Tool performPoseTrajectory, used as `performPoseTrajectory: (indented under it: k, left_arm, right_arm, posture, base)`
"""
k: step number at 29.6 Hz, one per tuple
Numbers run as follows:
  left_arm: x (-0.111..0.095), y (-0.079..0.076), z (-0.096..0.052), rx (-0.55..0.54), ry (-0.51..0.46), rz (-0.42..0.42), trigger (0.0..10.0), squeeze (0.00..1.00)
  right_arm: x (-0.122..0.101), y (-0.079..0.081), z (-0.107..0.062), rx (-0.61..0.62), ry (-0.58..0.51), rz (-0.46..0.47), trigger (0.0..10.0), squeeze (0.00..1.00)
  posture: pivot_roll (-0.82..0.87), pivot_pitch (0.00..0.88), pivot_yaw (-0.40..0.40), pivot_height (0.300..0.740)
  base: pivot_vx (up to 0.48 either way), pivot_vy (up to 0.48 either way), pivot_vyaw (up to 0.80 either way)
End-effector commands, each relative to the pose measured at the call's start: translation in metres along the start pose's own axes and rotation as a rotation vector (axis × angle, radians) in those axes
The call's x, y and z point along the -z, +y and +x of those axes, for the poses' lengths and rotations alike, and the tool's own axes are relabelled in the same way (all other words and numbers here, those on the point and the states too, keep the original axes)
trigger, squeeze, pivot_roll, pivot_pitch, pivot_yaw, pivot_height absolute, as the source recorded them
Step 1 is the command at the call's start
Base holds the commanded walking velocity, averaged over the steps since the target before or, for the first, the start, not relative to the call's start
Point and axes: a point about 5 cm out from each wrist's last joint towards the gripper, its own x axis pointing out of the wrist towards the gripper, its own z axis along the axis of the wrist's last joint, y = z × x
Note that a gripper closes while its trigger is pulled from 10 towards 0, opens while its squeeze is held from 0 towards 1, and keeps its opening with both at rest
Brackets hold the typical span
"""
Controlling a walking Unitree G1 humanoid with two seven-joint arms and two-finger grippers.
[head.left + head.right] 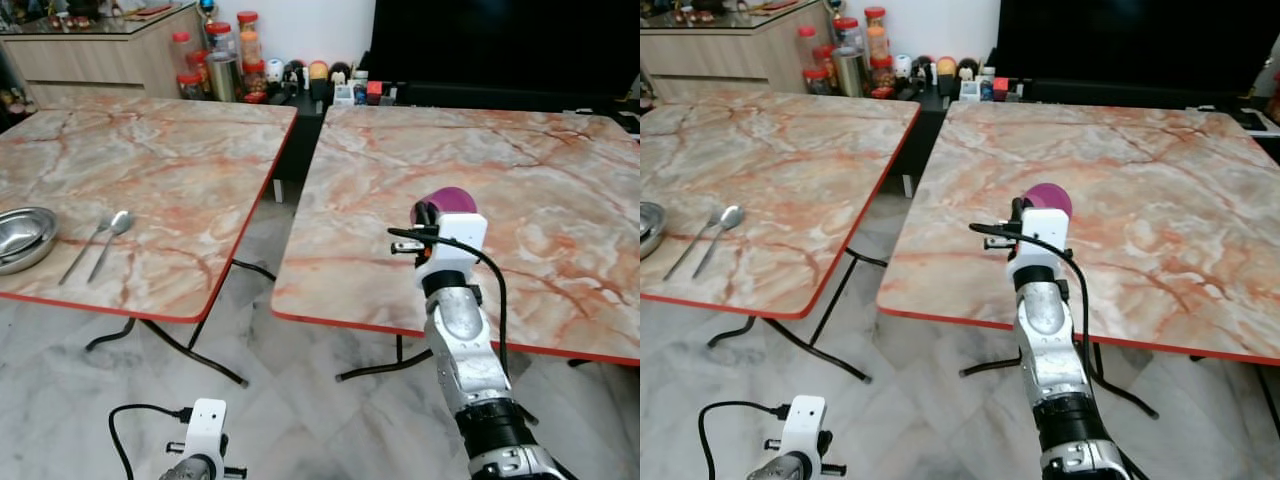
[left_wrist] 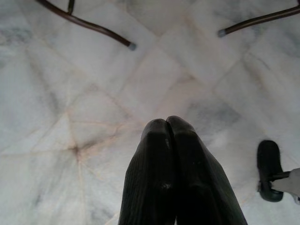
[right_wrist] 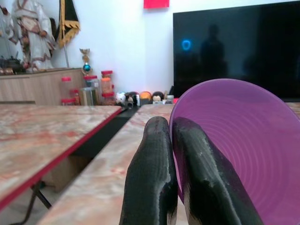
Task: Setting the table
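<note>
1. Marble floor tiles (image 1: 300, 400) lie nearest. The left gripper (image 2: 171, 129) hangs low over them with its fingers pressed together on nothing, idle near the table legs (image 2: 93, 28).

2. Next comes the near edge of the right table (image 1: 560, 230). The right gripper (image 3: 171, 129) is raised over it, fingers clamped on the rim of a purple plastic bowl (image 3: 243, 150). Gripping the rim probably keeps the bowl steady for carrying. In the right wrist view the bowl sits tilted on the far side of the fingertips, its ribbed inside facing the camera.

3. On the left table (image 1: 180, 160), well apart from that gripper, a steel bowl (image 1: 22, 235) sits at the near left edge. A fork (image 1: 88, 245) and a spoon (image 1: 112, 240) lie just beside it, as a place setting would.

4. Farthest back, jars (image 1: 225, 55) and small figurines (image 1: 310, 72) line the wall beside a dark television (image 1: 500, 40).
</note>
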Motion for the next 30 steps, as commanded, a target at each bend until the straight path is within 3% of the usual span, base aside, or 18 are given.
performPoseTrajectory:
  k: [1, 8, 30]
  left_arm:
    - [-0.0005, 0.0018, 0.0006, -0.008, 0.016, 0.000, 10.0, 0.00]
    - [-0.0020, 0.0033, 0.0010, -0.012, 0.016, -0.002, 10.0, 0.00]
    - [-0.0021, 0.0057, 0.0009, -0.018, 0.018, -0.007, 10.0, 0.00]
  right_arm:
    - [-0.0081, -0.0005, 0.0057, 0.010, -0.018, 0.014, 10.0, 0.00]
    - [-0.0025, -0.0015, 0.0065, 0.025, 0.021, 0.015, 10.0, 0.00]
    - [-0.0077, 0.0031, 0.0120, 0.011, 0.004, 0.004, 10.0, 0.00]
  posture:
    - [-0.12, 0.000, 0.033, 0.740]
    - [-0.12, 0.000, 0.039, 0.740]
    - [-0.11, 0.000, 0.044, 0.740]
  base:
    - [0.000, 0.480, 0.00]
    - [0.000, 0.480, -0.49]
    - [0.000, 0.480, 0.00]
